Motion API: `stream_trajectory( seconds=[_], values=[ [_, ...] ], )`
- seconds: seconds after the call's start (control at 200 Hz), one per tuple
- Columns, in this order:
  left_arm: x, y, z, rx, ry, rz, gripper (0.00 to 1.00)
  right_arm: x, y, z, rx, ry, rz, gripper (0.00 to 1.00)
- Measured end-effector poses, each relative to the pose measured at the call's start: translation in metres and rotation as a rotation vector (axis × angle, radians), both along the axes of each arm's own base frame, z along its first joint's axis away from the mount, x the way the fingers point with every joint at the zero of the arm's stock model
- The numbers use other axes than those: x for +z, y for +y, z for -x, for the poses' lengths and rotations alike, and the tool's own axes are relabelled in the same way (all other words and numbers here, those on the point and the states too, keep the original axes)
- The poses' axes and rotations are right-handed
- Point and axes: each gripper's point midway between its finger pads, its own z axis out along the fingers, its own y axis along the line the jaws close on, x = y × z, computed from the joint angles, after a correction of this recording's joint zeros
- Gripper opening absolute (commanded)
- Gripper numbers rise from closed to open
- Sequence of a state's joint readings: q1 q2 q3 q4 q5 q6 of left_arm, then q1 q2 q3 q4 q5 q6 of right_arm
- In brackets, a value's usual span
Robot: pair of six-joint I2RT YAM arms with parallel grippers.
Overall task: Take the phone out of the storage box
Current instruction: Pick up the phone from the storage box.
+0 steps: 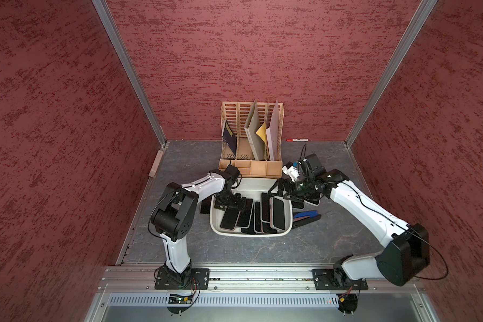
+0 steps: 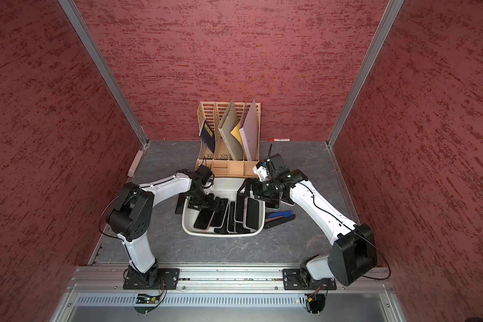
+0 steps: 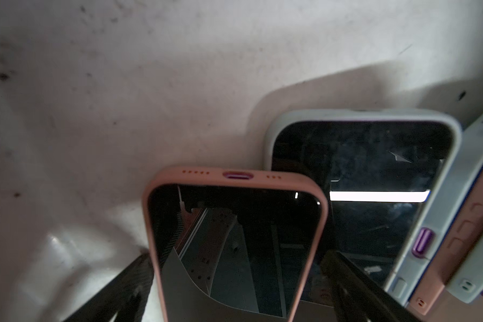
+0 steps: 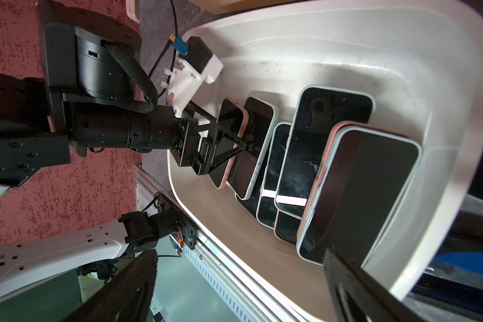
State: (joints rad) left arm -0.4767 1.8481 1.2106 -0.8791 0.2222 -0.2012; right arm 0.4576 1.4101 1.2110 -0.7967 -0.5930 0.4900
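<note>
The storage box sits mid-bench, its far side just in front of the file rack that stands at the far edge. A row of phones lies in the box's near half, dark screens up, overlapping and leaning on one another. The far half of the box floor is bare.

The left gripper is down inside the box at its left end. Its jaws are spread, with the end of a pink-cased phone between them. That phone lies in the box, partly over a pale-cased phone. I cannot tell whether the fingers touch its sides.

The right gripper hangs over the box's right end, above the phones stacked there. Its jaws are wide apart and grasp nothing.

One dark phone lies on the bench against the box's left wall. Some flat dark and blue things lie by the right wall; I cannot make them out. A red pen lies along the far edge, right of the rack.
</note>
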Motion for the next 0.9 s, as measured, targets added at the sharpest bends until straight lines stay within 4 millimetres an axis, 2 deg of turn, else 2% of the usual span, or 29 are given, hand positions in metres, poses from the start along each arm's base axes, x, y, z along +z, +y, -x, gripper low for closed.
stream_trajectory(
  seconds=[0.245, 0.556, 0.897],
  values=[
    [-0.002, -0.002, 0.001, -0.009, -0.026, 0.005, 1.0, -0.002, -0.002, -0.002, -0.011, -0.007, 0.015, 0.98],
    [-0.007, -0.006, 0.003, -0.016, -0.028, 0.036, 0.8, -0.004, -0.005, -0.004, -0.022, -0.013, 0.033, 0.98],
    [0.004, -0.008, -0.001, 0.066, -0.013, 0.126, 0.72, -0.004, -0.005, -0.005, -0.026, -0.018, 0.036, 0.98]
  ],
)
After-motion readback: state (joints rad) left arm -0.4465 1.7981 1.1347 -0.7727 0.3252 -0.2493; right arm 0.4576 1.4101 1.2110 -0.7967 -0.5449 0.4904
